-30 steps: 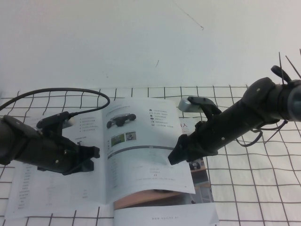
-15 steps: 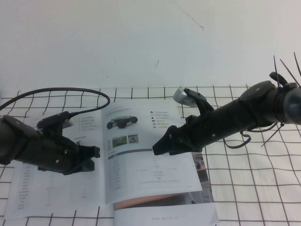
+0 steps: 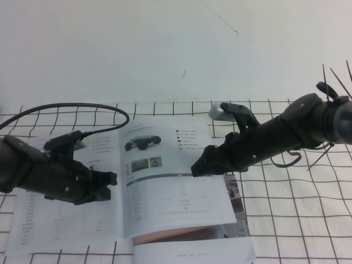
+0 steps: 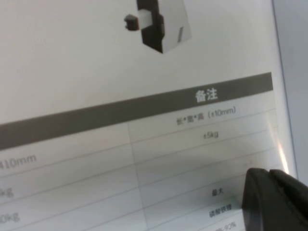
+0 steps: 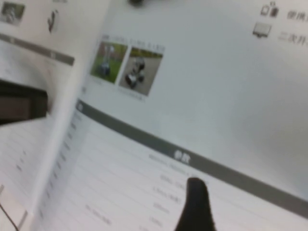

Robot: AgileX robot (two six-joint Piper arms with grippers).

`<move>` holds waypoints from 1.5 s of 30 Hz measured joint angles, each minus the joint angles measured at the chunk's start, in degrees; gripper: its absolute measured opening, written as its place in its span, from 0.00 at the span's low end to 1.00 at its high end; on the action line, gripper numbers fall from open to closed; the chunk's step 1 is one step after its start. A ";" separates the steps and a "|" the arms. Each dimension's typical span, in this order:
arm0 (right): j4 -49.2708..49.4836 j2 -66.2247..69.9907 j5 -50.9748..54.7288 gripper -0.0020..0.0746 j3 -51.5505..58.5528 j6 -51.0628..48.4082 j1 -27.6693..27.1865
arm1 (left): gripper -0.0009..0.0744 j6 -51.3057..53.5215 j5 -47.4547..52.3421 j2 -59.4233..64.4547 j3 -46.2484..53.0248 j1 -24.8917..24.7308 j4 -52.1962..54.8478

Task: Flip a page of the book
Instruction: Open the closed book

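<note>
The book (image 3: 49, 220) lies open on the gridded table. Its page (image 3: 165, 192) with the black low vehicle, two small green photos and a grey bar lies right of the spine, nearly flat. My right gripper (image 3: 199, 166) hovers open just over that page's right half, near the grey bar; one dark fingertip (image 5: 195, 207) shows above the table print. My left gripper (image 3: 107, 184) rests on the left sheet close to the spine, and it also shows as a dark block (image 5: 19, 103) in the right wrist view. The left wrist view holds the printed table (image 4: 144, 125), part of a product picture and a dark fingertip.
A black cable (image 3: 82, 106) arcs from the left arm over the book's far edge. Further sheets (image 3: 187, 250) stick out below and to the right of the page. The black-lined grid mat (image 3: 291, 220) stretches to the right, and a plain white surface (image 3: 165, 49) lies behind.
The page has settled flatter, with its right edge further right. My right gripper swept left towards the spine, then drew back to the right. The left arm has not moved.
</note>
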 joint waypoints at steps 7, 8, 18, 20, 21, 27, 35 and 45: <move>-8.35 0.00 1.97 0.69 -0.12 1.92 0.00 | 0.01 0.13 1.01 2.02 -0.07 0.00 -1.25; -8.89 0.00 1.99 0.69 -0.24 2.35 0.00 | 0.01 0.13 1.15 2.17 -0.07 0.00 -1.75; -6.21 -0.11 3.12 0.69 -0.24 1.79 -0.04 | 0.01 0.13 1.82 2.73 -0.21 0.00 -3.16; -4.09 0.00 3.51 0.69 -0.14 0.50 -0.04 | 0.01 0.13 1.82 2.73 -0.21 0.00 -3.21; -3.35 0.00 3.51 0.69 -0.13 -0.10 0.08 | 0.01 0.13 1.91 2.73 -0.21 0.00 -3.31; -0.01 -0.26 2.09 0.69 -0.01 -0.97 0.05 | 0.01 0.57 1.91 2.73 -0.21 0.10 -4.14; -2.68 -1.18 0.20 0.69 0.08 -0.66 -0.02 | 0.01 2.66 2.37 2.73 -0.21 0.10 -5.51; -11.17 -1.18 0.51 0.69 0.08 2.94 -0.02 | 0.01 3.28 2.88 2.87 -0.21 0.39 -5.96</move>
